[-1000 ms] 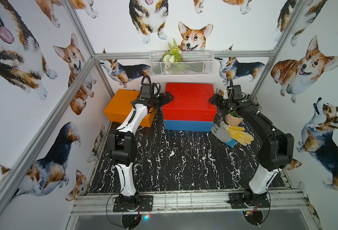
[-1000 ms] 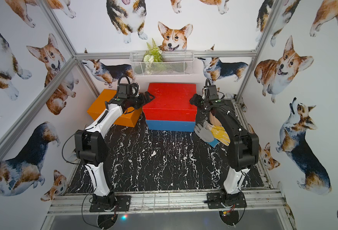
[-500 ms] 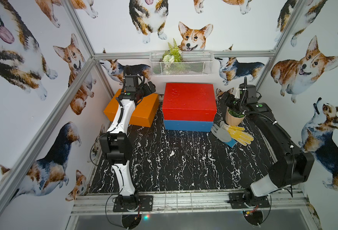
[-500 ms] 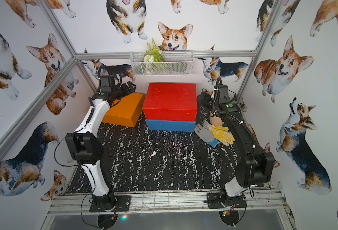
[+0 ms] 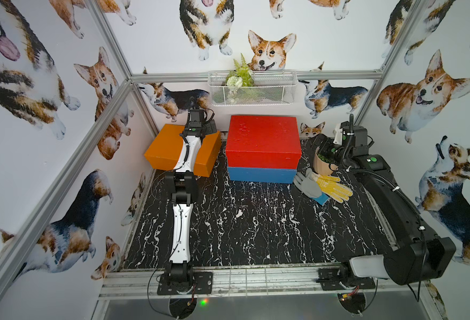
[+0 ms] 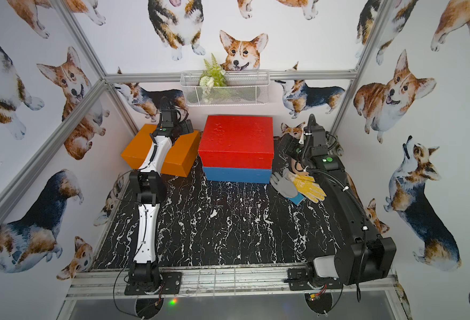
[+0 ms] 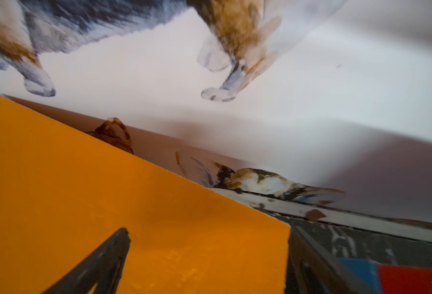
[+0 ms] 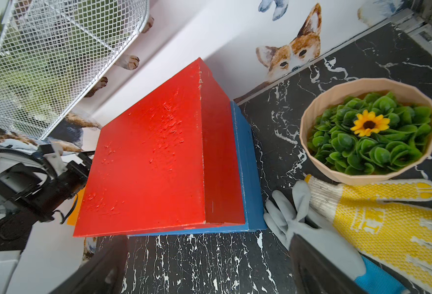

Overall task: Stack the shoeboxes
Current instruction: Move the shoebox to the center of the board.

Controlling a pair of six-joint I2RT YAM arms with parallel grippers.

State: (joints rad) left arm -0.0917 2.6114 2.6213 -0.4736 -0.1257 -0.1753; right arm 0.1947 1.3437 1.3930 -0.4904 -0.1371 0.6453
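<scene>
Against the back wall the red shoebox (image 5: pixel 263 144) (image 6: pixel 236 141) (image 8: pixel 148 157) lies on the blue shoebox (image 5: pixel 260 175) (image 6: pixel 236 175) (image 8: pixel 248 165). The orange shoebox (image 5: pixel 173 149) (image 6: pixel 142 151) (image 7: pixel 108 191) sits alone at the back left. My left gripper (image 5: pixel 210 128) (image 6: pixel 185 128) (image 7: pixel 210 234) is open over the orange box's far right corner; one finger is above the lid, the other beside its end wall. Right of the stack, my right gripper (image 5: pixel 318 142) (image 6: pixel 286 142) (image 8: pixel 208 244) hangs open and empty.
A beige flower pot (image 5: pixel 321 166) (image 8: pixel 367 135) stands under the right arm. A grey glove (image 5: pixel 307 185) and a yellow glove (image 5: pixel 335 188) lie in front of the pot. A white wire basket (image 5: pixel 252 88) hangs on the back wall above the boxes.
Both grippers have left the red box's sides. The left one swung to the orange box's far corner. The right one drew back to the right, above the pot.
</scene>
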